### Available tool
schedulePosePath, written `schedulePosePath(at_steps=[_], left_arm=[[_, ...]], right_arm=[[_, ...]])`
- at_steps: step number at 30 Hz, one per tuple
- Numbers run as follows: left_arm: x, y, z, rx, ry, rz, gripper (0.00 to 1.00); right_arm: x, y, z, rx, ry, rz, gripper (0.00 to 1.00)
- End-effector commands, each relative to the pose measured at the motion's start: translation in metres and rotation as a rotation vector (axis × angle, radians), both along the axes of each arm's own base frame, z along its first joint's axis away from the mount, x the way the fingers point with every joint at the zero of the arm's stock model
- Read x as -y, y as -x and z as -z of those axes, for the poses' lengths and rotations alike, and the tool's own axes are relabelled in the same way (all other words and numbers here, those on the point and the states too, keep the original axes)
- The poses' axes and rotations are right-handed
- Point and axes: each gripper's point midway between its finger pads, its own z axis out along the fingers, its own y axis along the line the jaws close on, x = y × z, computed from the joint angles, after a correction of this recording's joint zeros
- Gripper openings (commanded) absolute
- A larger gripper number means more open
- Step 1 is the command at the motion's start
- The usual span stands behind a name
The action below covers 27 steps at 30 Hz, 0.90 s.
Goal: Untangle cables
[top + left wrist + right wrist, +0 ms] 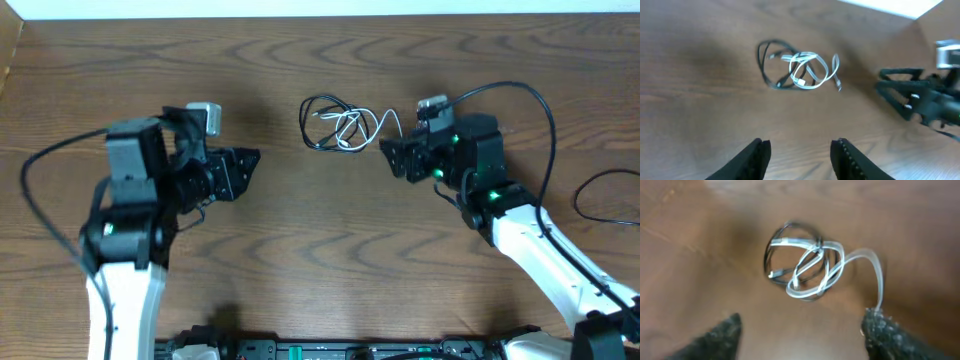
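Brown wood-grain tabletop (320, 290) fills every view, with only the job itself lying on it. Your right gripper (802, 317) stands with its fingers spread wide and nothing clamped between them. The tail of the thin white cord (790, 243) curves down to the tip of one finger, and from the wrist view you cannot tell whether it touches the pad or only passes beside it. Your left gripper (800, 146) is parted partway and empty, hovering well back from the work with its fingers aimed at it. Out from the right fingertips, the white cord winds through several small loops that cross the thin black cord (761, 62), which is coiled in a wider ring. The two lie as one flat bundle on the far middle of the table, between the arms and nearer the right one, with a short white end and its small plug sticking out toward the right gripper. Judged from that, you are at the start of a pull: no strand is held and the cords are not yet separated. The next move calls for a narrow, precise pinch on one cord alone, and the free white tail looks the easiest target. The other gripper should pin the black ring, followed by a slow outward draw so the loops slide free instead of cinching.
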Motion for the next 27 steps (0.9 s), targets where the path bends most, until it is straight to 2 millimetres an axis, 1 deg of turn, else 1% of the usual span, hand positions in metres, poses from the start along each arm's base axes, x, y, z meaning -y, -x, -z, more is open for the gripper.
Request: schedulePosePath(at_steps=[1,2,4,6,7,8,9,10,14,17,21,24,27], left_arm=[[-0.002,0.016,-0.031,0.094,0.016,-0.041,0.49],[-0.002,0.022,-0.039,0.113,0.027,-0.049,0.49],[-0.002,0.030,-0.049,0.147,0.038,-0.058,0.50],[-0.001,0.040,-0.058,0.178,0.045,-0.062,0.51],[-0.001,0.041,-0.059,0.181,0.045,-0.062,0.51],[-0.001,0.045,-0.060,0.186,0.044,-0.062,0.51],[-0.001,0.047,-0.061,0.186,0.044,-0.062,0.51],[-0.001,0.049,-0.059,0.176,0.044,-0.062,0.51],[-0.001,0.053,-0.052,0.141,0.044,-0.063,0.51],[-0.001,0.055,-0.049,0.127,0.044,-0.063,0.51],[-0.001,0.058,-0.045,0.102,0.044,-0.064,0.51],[0.000,0.059,-0.044,0.095,0.044,-0.064,0.51],[0.000,0.060,-0.042,0.085,0.044,-0.064,0.51]], right_arm=[[0.003,-0.021,0.018,-0.049,-0.040,0.120,0.88],[0.000,-0.024,0.027,-0.077,-0.058,0.128,0.94],[-0.008,-0.028,0.041,-0.130,-0.084,0.116,0.98],[-0.017,-0.032,0.053,-0.178,-0.100,0.117,0.98],[-0.019,-0.032,0.054,-0.184,-0.102,0.115,0.98],[-0.030,-0.033,0.057,-0.196,-0.105,0.101,0.96],[-0.033,-0.033,0.058,-0.197,-0.106,0.094,0.96],[-0.046,-0.034,0.058,-0.196,-0.103,0.071,0.93],[-0.063,-0.038,0.056,-0.181,-0.092,0.053,0.89],[-0.066,-0.041,0.061,-0.174,-0.066,0.075,0.87],[-0.062,-0.043,0.083,-0.197,-0.020,0.115,0.86],[-0.061,-0.042,0.094,-0.216,-0.006,0.120,0.85],[-0.059,-0.043,0.096,-0.215,0.004,0.131,0.85]])
